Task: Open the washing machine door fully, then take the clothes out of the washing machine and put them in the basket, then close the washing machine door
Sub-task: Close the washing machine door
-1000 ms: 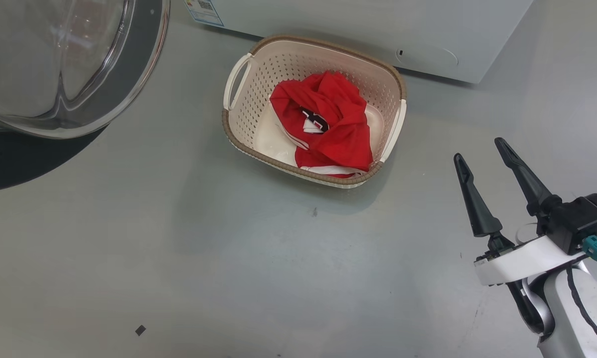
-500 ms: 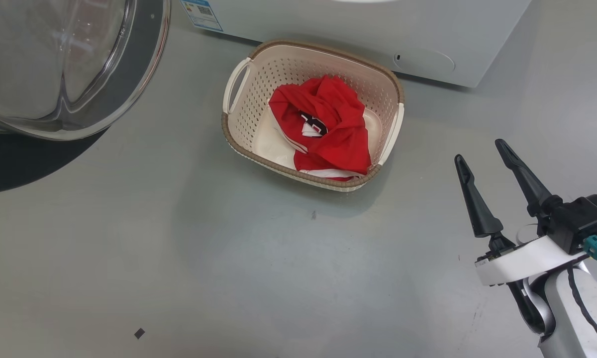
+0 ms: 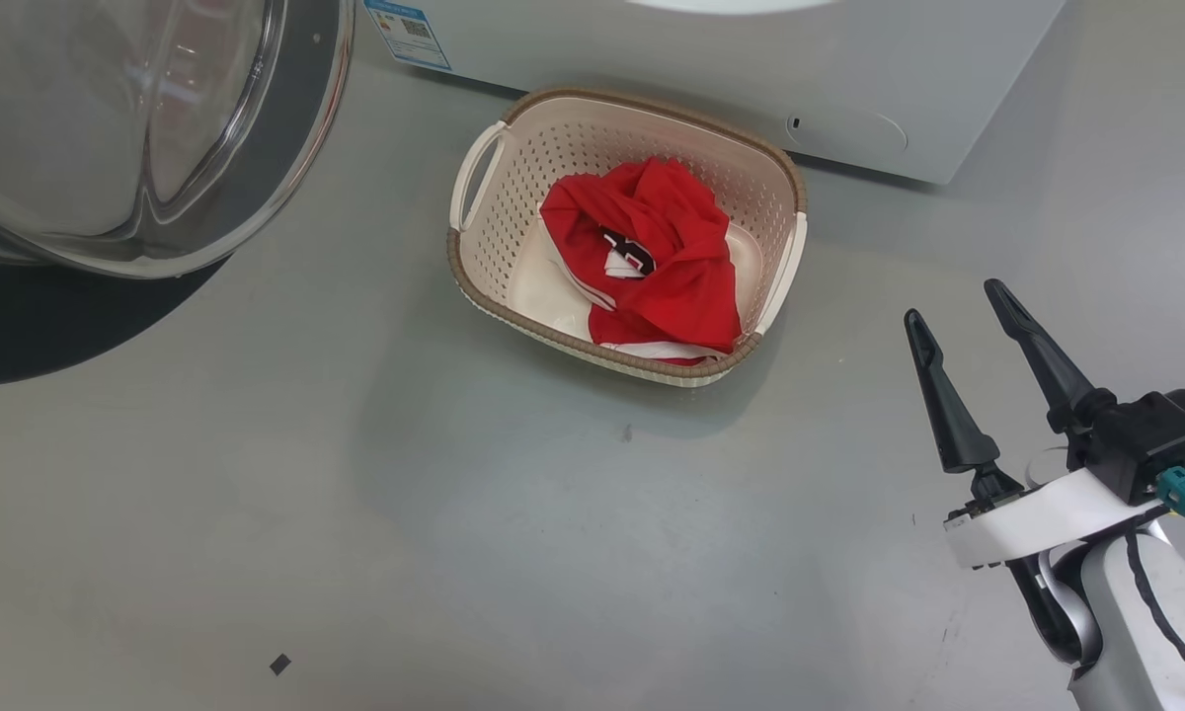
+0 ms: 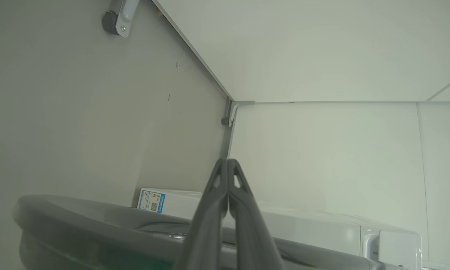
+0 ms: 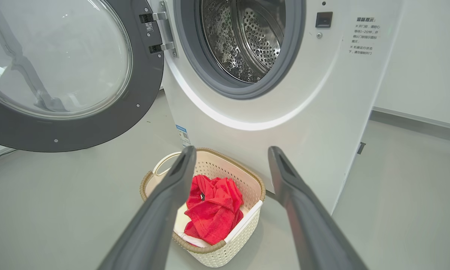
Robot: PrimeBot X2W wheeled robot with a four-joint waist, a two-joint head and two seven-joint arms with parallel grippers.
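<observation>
The washing machine door (image 3: 286, 148) stands swung open at the upper left, its glass bowl bulging toward me. The washing machine (image 5: 303, 93) shows its bare steel drum (image 5: 243, 37). On the floor before it sits the cream basket (image 3: 484, 247), with the red clothes (image 3: 662, 267) bunched inside. My right gripper (image 3: 952, 301) hovers open and empty to the basket's right; the right wrist view frames the basket (image 5: 243, 232) and clothes (image 5: 213, 210) between the open gripper (image 5: 231, 150). My left gripper (image 4: 227, 161) is shut on nothing, above the door's dark rim (image 4: 97, 221).
Grey floor spreads all around the basket, with a small dark scrap (image 3: 278, 664) near the front left. White wall panels (image 4: 322, 56) meet in a corner behind the machine. A blue label (image 3: 405, 25) marks the machine's lower left corner, and a round flap (image 3: 849, 128) its lower right.
The head view has tipped slightly, so basket and machine sit a little lower in the picture. The right gripper and the clothes keep their places; the door has swung slightly to the right.
</observation>
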